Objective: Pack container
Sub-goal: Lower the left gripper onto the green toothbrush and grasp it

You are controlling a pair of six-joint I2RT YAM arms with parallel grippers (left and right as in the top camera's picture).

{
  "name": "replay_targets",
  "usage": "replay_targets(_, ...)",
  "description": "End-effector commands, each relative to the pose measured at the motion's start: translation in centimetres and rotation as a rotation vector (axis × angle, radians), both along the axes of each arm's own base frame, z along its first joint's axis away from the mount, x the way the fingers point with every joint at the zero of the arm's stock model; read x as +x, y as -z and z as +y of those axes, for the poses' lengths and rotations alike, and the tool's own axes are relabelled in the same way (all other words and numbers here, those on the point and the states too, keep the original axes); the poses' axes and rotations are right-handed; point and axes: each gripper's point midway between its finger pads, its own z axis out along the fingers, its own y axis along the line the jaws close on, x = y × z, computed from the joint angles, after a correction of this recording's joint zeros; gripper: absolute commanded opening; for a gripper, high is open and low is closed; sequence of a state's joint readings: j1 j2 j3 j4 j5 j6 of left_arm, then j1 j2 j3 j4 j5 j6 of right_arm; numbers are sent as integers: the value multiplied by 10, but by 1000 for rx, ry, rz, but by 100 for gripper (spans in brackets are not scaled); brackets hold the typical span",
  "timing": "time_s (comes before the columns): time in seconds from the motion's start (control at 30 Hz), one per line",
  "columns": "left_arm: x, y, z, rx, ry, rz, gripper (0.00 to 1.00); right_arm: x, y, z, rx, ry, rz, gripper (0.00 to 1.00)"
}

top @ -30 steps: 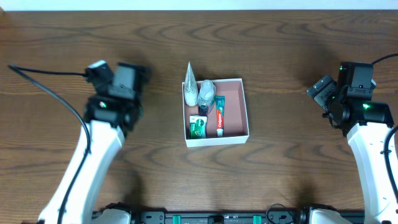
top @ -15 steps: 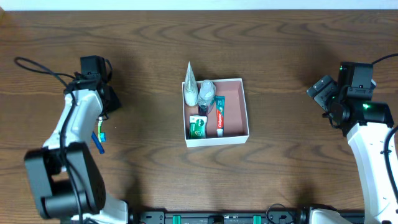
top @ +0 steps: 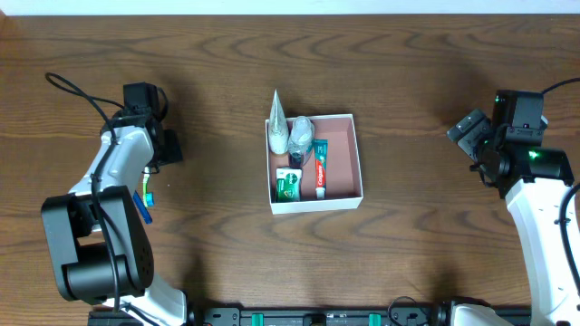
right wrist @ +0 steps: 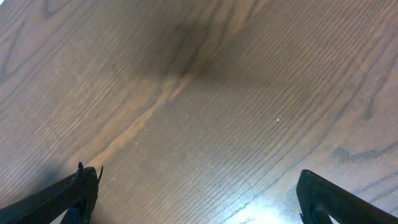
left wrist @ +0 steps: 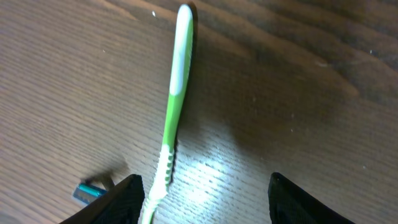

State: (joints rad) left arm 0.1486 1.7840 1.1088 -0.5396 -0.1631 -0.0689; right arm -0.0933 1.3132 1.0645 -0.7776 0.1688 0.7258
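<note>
**Four items boxed, two lying out on the wood**

The surface is a dark brown wood-grain table (top: 426, 72). A pale strip runs along its far edge, and a black rail lines its near edge. Little else of the room shows.

Far left of the container, the left arm (top: 118, 181) bends over the table with a black cable (top: 77, 91) looping behind it. The left gripper (left wrist: 205, 180) has its jaws spread and clasps nothing. One green toothbrush (left wrist: 174, 106) lies flat on the wood, its head end just beside one finger (left wrist: 127, 199). One small blue item (top: 143, 208) lies close by, also left of the container.

The container (top: 317, 205), one shallow square box with white walls and a pinkish floor, sits at the middle of the table. Inside it I count four things:
- one white pointed packet (top: 276, 122) leaning over the far-left corner
- one crumpled clear bag (top: 300, 134) beside it
- one green-and-white packet (top: 288, 184) at the near-left corner
- one toothpaste tube (top: 321, 167) lying near the centre

The floor's right part is bare.

Far right of the container, the right arm (top: 544, 208) stands alone. The right gripper (right wrist: 198, 177) is spread wide over bare wood and holds nothing.
</note>
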Motion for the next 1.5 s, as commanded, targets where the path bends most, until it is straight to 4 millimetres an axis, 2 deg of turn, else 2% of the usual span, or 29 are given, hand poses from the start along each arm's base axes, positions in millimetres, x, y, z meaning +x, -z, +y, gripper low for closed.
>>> replay_targets(0.0, -3, 7, 3, 2, 20, 22, 66, -1, -5, -3, -12, 3, -12, 99)
replay_targets(0.3, -7, 18, 10, -3, 3, 52, 68, -1, -5, -3, -12, 3, -12, 99)
replay_targets(0.53, -7, 36, 2, -50, 46, 85, 68, -1, -5, -3, -12, 3, -12, 99)
replay_targets(0.7, -8, 41, 2, -52, 45, 99, 67, -1, -5, -3, -12, 3, -12, 99)
replay_targets(0.77, -8, 41, 2, -52, 45, 98, 61, -1, -5, -3, -12, 3, -12, 99)
replay_targets(0.9, -10, 41, 1, -59, 19, 100, 30, -1, -5, -3, -12, 3, -12, 99)
replay_targets(1.03, -13, 42, 1, -62, 16, 110, 15, -1, -5, -3, -12, 3, -12, 99)
replay_targets(1.17, -18, 42, 0, -69, -4, 127, 6, -1, -5, -3, -12, 3, -12, 99)
replay_targets(1.3, -23, 43, -2, -80, -39, 140, 6, -1, -5, -3, -12, 3, -12, 99)
replay_targets(1.47, -24, 43, -14, -144, -25, 144, 6, -1, -5, -3, -12, 3, -12, 99)
